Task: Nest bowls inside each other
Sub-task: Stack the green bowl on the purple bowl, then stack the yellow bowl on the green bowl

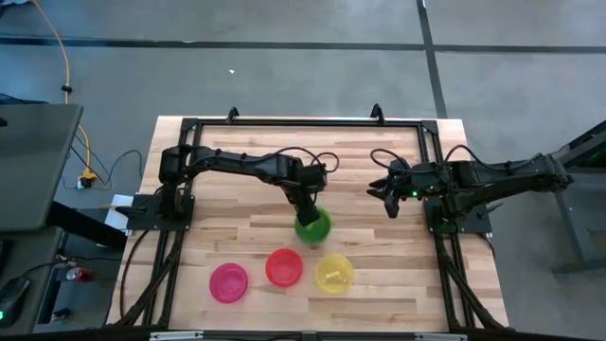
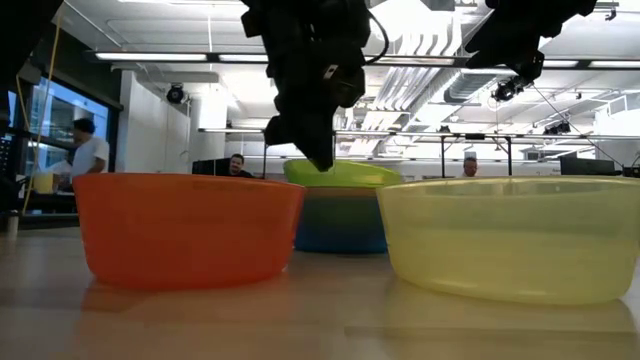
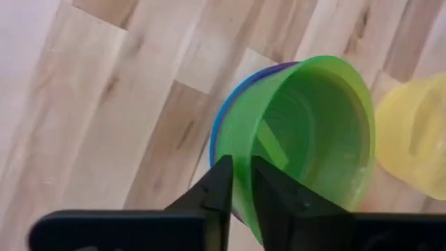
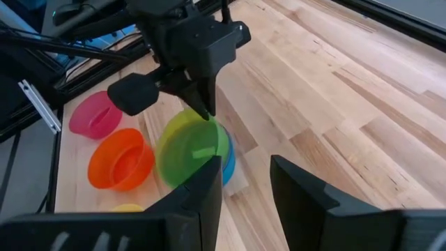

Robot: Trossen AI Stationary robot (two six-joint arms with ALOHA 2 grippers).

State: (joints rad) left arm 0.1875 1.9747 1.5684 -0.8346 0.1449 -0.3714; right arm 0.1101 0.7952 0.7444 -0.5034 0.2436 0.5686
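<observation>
The lime green bowl [image 1: 313,225] sits tilted inside a blue bowl [image 4: 227,167] near the table's middle; a purple rim [image 3: 268,70] shows between them. My left gripper [image 1: 305,212] is shut on the green bowl's rim. Pink [image 1: 228,282], orange [image 1: 284,267] and yellow [image 1: 333,273] bowls stand apart in a row near the front edge. My right gripper [image 1: 388,197] is open and empty, above the table to the right of the green bowl. My left gripper pinches the green bowl's rim wall [image 3: 240,171] between its two fingers, one inside the bowl and one outside. The fingers come from above, pointing down. The bowl is tilted, its lower part inside the blue bowl [image 2: 340,225].
A black frame [image 1: 303,123] borders the wooden table [image 1: 237,227]. People show in the room behind, in the low view [image 2: 88,150]. A grey surface [image 1: 33,170] stands off the table's left edge.
</observation>
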